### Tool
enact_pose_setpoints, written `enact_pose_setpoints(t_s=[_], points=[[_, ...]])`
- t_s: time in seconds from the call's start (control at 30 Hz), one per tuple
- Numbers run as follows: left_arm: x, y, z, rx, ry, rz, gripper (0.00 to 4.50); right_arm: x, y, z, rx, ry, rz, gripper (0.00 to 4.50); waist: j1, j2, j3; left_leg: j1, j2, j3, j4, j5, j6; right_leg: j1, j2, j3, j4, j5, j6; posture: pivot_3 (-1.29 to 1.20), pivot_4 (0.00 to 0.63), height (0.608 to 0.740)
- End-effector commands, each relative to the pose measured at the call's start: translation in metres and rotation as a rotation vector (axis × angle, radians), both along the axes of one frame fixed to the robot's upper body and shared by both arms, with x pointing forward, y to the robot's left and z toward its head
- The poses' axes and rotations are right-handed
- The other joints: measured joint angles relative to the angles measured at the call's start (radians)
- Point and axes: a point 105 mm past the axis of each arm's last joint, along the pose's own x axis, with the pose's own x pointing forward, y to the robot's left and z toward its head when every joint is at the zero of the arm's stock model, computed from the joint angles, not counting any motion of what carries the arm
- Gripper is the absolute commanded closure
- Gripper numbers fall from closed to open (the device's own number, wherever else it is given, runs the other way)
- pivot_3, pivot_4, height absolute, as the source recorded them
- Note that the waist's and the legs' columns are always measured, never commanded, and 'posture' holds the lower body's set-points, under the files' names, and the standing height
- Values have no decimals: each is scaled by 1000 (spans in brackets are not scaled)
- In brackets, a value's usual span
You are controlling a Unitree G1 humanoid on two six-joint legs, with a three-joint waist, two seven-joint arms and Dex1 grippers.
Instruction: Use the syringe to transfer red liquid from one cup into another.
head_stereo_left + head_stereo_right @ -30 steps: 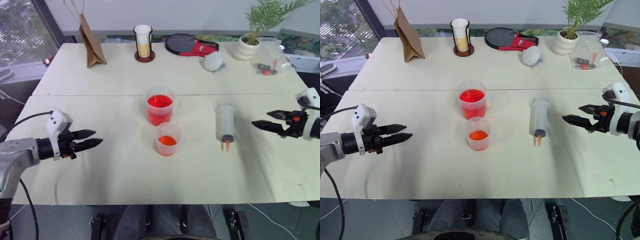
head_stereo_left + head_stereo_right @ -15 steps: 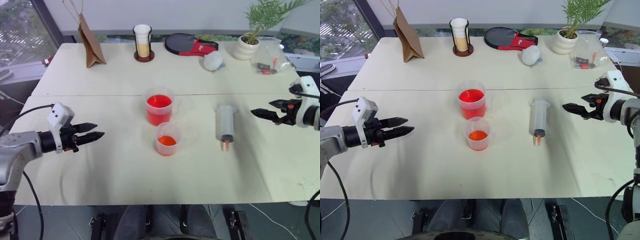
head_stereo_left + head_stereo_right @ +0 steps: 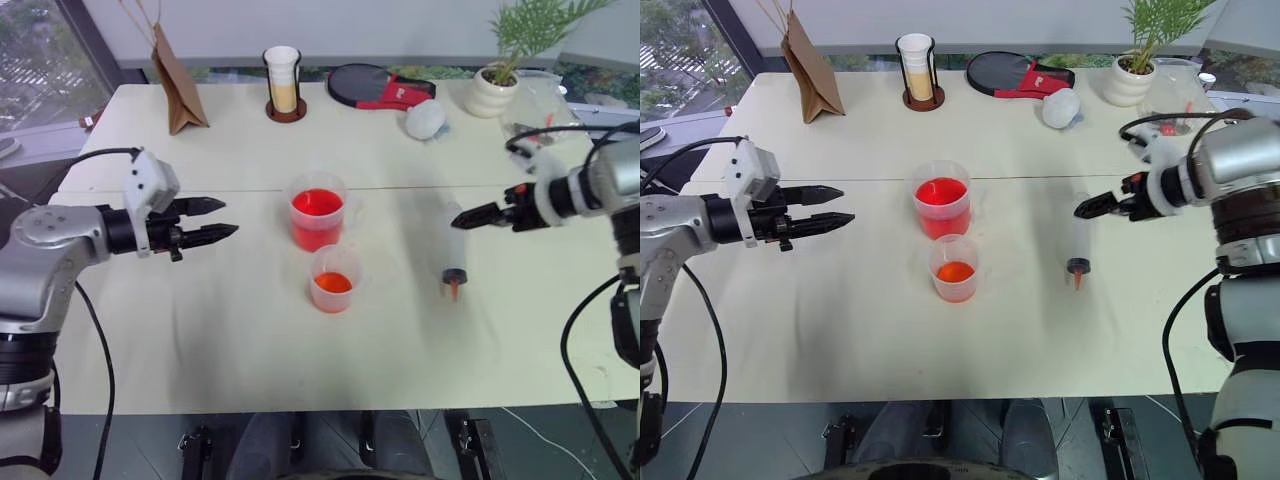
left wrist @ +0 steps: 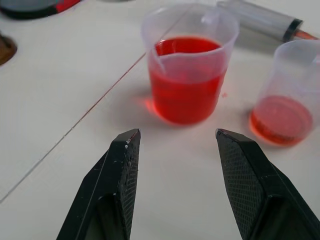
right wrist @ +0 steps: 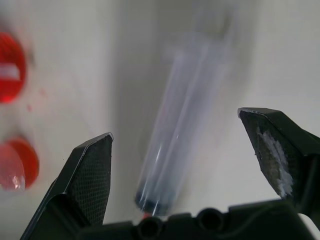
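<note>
The cream table point(image 3: 230, 340) bears two cups point(image 3: 318, 212), a syringe point(image 3: 453, 250), clutter behind.

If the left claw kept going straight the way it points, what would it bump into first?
Probably the larger cup of red liquid: it sits between the open fingers of the left gripper, straight ahead. Depth is hard to judge.

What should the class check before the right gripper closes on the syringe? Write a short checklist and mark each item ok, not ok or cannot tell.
1. Right gripper open wide enough: ok, its fingers stand far apart.
2. Syringe between those fingers: ok in the right wrist view; its barrel lies in the gap.
3. Fingers touching the barrel: cannot tell.
4. Syringe free of other things: ok, it lies alone on the table.
5. Larger cup upright with red liquid: ok.
6. Left gripper clear of both cups: ok, open, apart from the smaller cup.
</note>
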Motion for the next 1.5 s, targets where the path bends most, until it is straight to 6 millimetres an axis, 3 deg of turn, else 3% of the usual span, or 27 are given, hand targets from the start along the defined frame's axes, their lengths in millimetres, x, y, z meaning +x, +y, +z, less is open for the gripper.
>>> enact_pose_setpoints(t_s=[0.03, 0.17, 0.2, 0.27, 0.4, 0.43, 0.6, 0.63, 0.67, 0.77, 0.83, 0.93, 1.0, 1.07, 1.2, 1.5], points=[[-3, -15, 12, 14, -72, -59, 2056, 0, 7, 2, -7, 33, 5, 68, 0, 0, 0, 0, 0, 0, 0, 0, 0, 0, 0, 0, 0, 0, 0, 0, 150, 740], [-3, -24, 11, -8, -88, -68, 2056, 10, 12, -21, -66, 63, -1, 68, -6, -1, 0, 0, 0, 0, 1, 0, 0, 1, 1, 0, 1, 0, 0, 0, 150, 740], [-4, -24, 9, -20, -84, -65, 2056, 14, 12, -26, -74, 65, -15, 295, -11, -1, 0, 0, 0, 1, 2, 0, 0, 0, 1, 0, 2, 0, 0, 0, 150, 740], [-6, -22, 6, -35, -75, -53, 2056, 19, 16, -32, -81, 66, -22, 956, -17, -1, -1, 1, 0, 0, 3, 0, 0, -1, 0, 0, 9, 0, 0, 0, 150, 740], [-4, -18, 2, -41, -73, -29, 2056, 27, 20, -37, -103, 58, -39, 2923, -21, -2, -1, 2, 0, 0, 3, 0, 0, 0, 1, 0, 10, 0, 0, 0, 150, 740], [-3, -18, 0, -43, -73, -24, 2056, 29, 22, -37, -105, 54, -43, 3116, -22, -3, -2, 2, 0, 0, 3, 1, 0, 0, 1, 0, 10, 0, 0, 0, 150, 740], [-1, -14, -3, -55, -71, -4, 2056, 30, 33, -29, -43, 45, -25, 3118, -24, -4, -2, 4, 0, 1, 5, 1, -1, 1, 1, 0, 10, 0, 0, 0, 150, 740], [0, -13, -4, -55, -72, 2, 2056, 33, 36, -21, -23, 8, -1, 3118, -24, -4, -2, 4, 0, 1, 5, 1, -1, 1, 1, 0, 10, 0, 0, 0, 150, 740], [1, -9, -3, -55, -75, 12, 2056, 44, 45, 2, 25, -130, 68, 3118, -25, -4, -2, 4, 0, 1, 5, 1, -1, 0, 1, 0, 11, 0, 0, 0, 150, 740], [9, 3, 6, -66, -92, 41, 2056, 58, 80, 98, 221, -642, 307, 3118, -25, 1, 1, 1, 0, 2, 4, 1, -2, -4, 1, 1, 12, 0, 0, 0, 150, 740], [16, 11, 15, -80, -108, 55, 2056, 53, 96, 140, 264, -893, 412, 3118, -22, 1, 1, 1, 1, 2, 2, 2, -2, -5, 1, 1, 13, 0, 0, 0, 150, 740], [27, 20, 29, -82, -129, 63, 2056, 40, 126, 168, 380, -1070, 541, 3118, -22, -1, 0, 1, 3, 1, 1, 2, -3, -5, 4, 0, 12, 0, 0, 0, 150, 740], [35, 24, 37, -73, -142, 60, 2056, 32, 148, 176, 461, -1160, 604, 3118, -22, -1, 0, 2, 3, 1, 1, 2, -3, -3, 5, 0, 12, 0, 0, 0, 150, 740], [43, 25, 44, -62, -155, 53, 2056, 26, 169, 172, 546, -1206, 653, 3118, -21, -2, 0, 2, 3, 0, 2, 2, -3, -1, 5, 0, 11, 0, 0, 0, 150, 740], [52, 22, 60, -64, -175, 18, 2056, 15, 204, 143, 688, -1200, 724, 3118, -17, -3, -1, 2, 3, -1, 3, 2, -3, 0, 6, 0, 12, 0, 0, 0, 150, 740], [55, 9, 98, -71, -235, -63, 2056, 25, 223, 92, 665, -1199, 705, 3118, -26, -3, 0, 1, 3, -3, 3, 2, -3, -1, 8, 1, 12, 0, 0, 0, 150, 740]])
